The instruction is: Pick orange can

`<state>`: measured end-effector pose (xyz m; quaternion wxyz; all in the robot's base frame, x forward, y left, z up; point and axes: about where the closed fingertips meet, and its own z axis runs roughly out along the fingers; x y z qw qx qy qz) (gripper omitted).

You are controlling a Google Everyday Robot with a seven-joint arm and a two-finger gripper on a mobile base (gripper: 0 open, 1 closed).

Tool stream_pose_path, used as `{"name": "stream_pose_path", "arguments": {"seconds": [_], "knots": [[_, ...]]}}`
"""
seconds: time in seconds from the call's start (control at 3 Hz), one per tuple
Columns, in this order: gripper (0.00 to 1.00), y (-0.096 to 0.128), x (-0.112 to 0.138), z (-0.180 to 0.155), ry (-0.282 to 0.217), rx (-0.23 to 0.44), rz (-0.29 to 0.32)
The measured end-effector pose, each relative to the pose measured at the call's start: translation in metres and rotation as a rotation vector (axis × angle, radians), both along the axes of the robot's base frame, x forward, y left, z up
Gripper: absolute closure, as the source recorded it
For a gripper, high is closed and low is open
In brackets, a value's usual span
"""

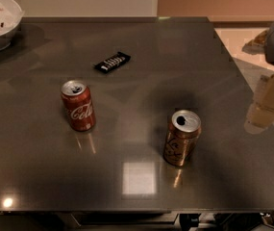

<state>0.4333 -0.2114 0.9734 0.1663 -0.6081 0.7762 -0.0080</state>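
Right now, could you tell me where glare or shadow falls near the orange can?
Camera view: a bright square reflection lies on the table front-left of the orange can, not on it; a smaller glare spot sits near the front-left corner; a dark shadow spreads behind the can; the gripper hangs at the right edge, apart from the can.

Red can (pixel 78 105), black wrapper (pixel 112 62), white bowl (pixel 7 32)

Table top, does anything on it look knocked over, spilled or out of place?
Nothing stands out. The orange can and red can stand upright, no spill on the table; the gripper hangs at its right edge.
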Motion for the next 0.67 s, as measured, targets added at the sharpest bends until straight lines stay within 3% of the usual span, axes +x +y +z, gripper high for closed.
{"name": "stream_pose_path", "arguments": {"seconds": [0.67], "knots": [[0.0, 0.046, -0.031, -0.019, 0.022, 0.23, 0.136]]}}
